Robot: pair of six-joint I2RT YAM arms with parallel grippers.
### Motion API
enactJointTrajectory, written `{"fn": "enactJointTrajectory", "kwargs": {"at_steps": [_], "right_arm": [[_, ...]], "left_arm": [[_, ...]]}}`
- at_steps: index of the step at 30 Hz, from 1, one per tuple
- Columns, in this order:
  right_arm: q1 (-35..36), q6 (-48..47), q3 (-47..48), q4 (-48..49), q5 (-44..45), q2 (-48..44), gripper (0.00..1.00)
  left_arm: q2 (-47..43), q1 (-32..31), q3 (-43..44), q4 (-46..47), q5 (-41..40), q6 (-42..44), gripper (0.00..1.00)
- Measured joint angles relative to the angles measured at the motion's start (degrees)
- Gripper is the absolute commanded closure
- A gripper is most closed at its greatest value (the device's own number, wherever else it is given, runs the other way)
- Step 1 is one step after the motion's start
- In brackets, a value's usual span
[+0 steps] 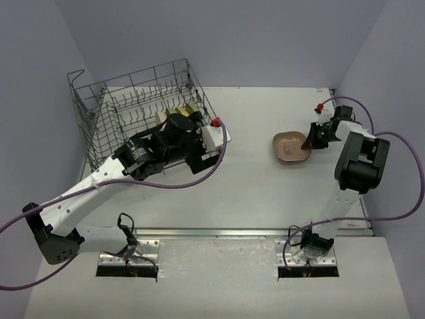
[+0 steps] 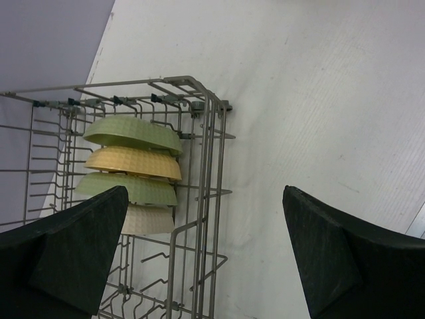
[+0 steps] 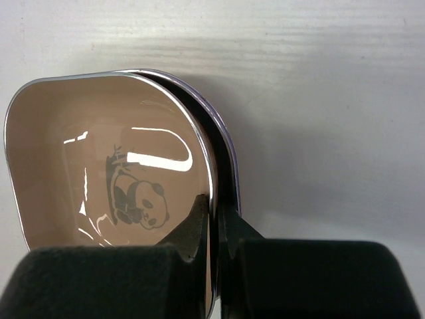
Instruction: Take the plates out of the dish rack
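Observation:
The dish rack (image 1: 89,126) stands at the far left. In the left wrist view, the rack (image 2: 207,159) holds a green plate (image 2: 133,133), a yellow plate (image 2: 133,162), an olive plate (image 2: 126,189) and a cream plate (image 2: 149,219) on edge in a row. My left gripper (image 2: 206,266) is open and empty above the rack's right corner. My right gripper (image 3: 216,219) is shut on the rim of a brown plate (image 3: 99,153) with a panda print. A lavender plate's rim (image 3: 227,143) shows just behind it. In the top view the brown plate (image 1: 289,146) is at the right.
The left arm and its purple cable (image 1: 166,185) run across the table's left half. The right arm's cable (image 1: 412,166) loops near the right wall. The table's near edge has a metal rail (image 1: 219,232).

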Motion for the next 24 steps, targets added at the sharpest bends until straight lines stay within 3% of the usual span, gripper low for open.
{"fn": "enactJointTrajectory", "kwargs": {"at_steps": [5, 15, 20, 24], "right_arm": [[0.0, 3.0, -3.3, 1.1, 2.0, -2.4, 0.98], [0.5, 5.4, -5.0, -0.1, 5.4, -4.1, 0.61], [0.8, 4.7, -3.7, -3.7, 7.8, -4.8, 0.51], [1.0, 3.9, -0.9, -6.9, 9.0, -6.7, 0.50]], "left_arm": [[0.1, 0.4, 0.0, 0.0, -0.3, -0.6, 0.00], [1.2, 3.6, 0.3, -0.1, -1.2, -4.3, 0.00], [2.3, 5.6, 1.5, -0.2, -0.8, -6.3, 0.00], [2.4, 6.6, 1.8, -0.2, -0.1, -7.7, 0.00]]}}
